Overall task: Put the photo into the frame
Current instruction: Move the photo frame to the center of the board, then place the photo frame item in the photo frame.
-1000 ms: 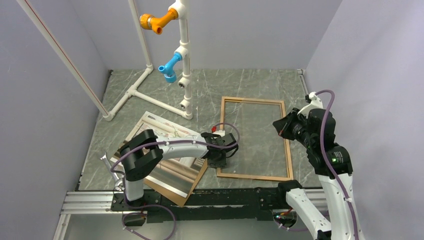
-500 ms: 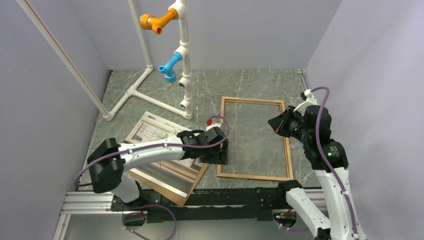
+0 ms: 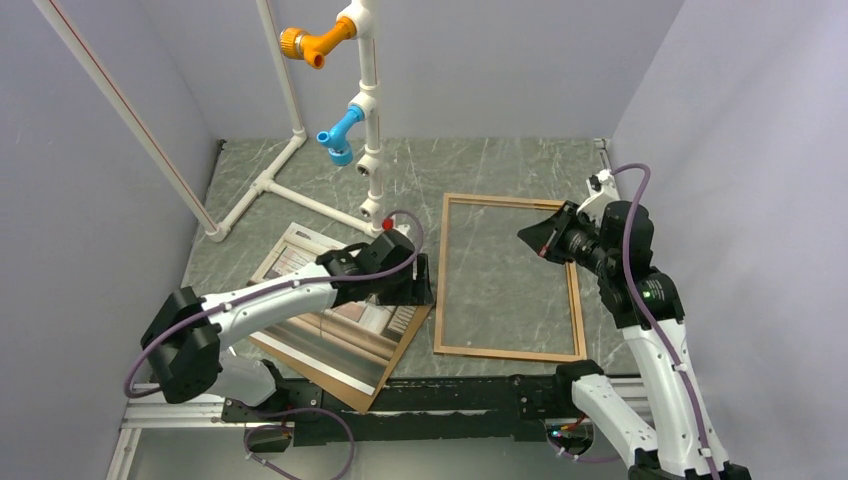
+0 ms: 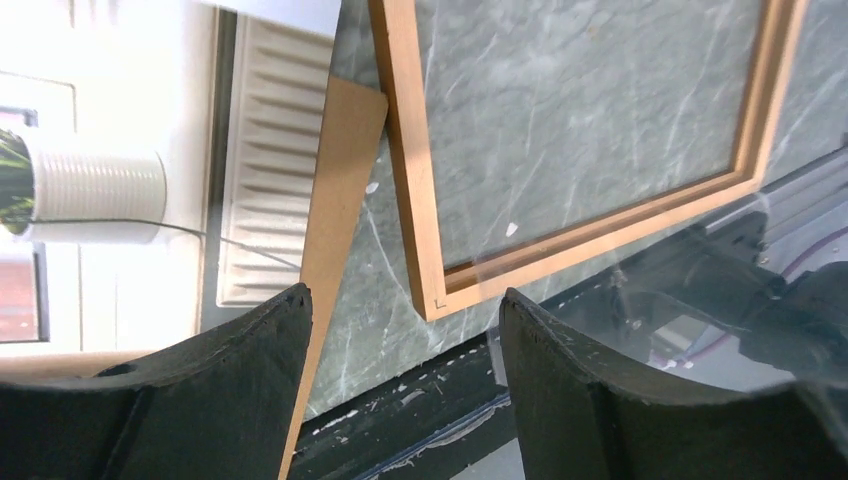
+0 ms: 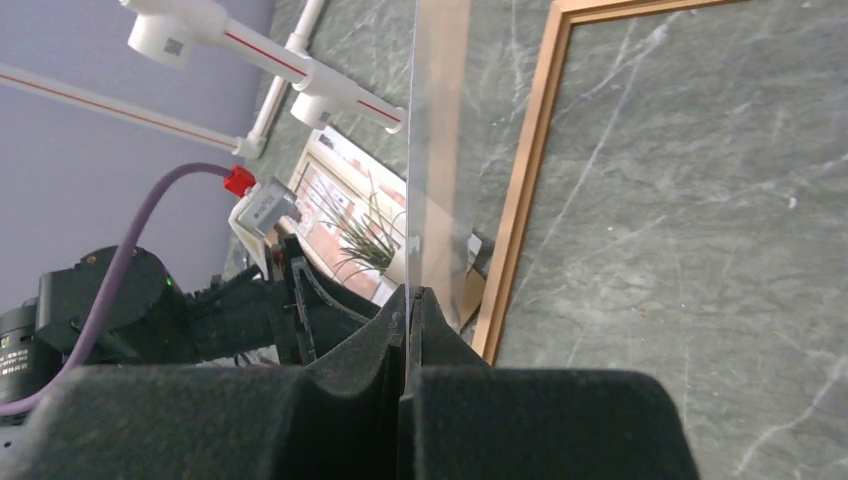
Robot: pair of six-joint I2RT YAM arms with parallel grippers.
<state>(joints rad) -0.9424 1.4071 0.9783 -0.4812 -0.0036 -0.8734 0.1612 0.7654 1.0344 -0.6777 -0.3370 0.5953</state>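
Left hand slid from the thin light-brown wooden frame to my glossy plant photo, wide open, empty. Right hand pinches a clear sheet.

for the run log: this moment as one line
left gripper jaws open over photo edge | right gripper jaws shut on clear pane | frame unfilled

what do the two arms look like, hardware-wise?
The left arm and right arm have white tubular links and bulky black joints. A purple cable loops along each, with a red connector at the left wrist. Fingers are matte black, broad, tapering to blunt tips.
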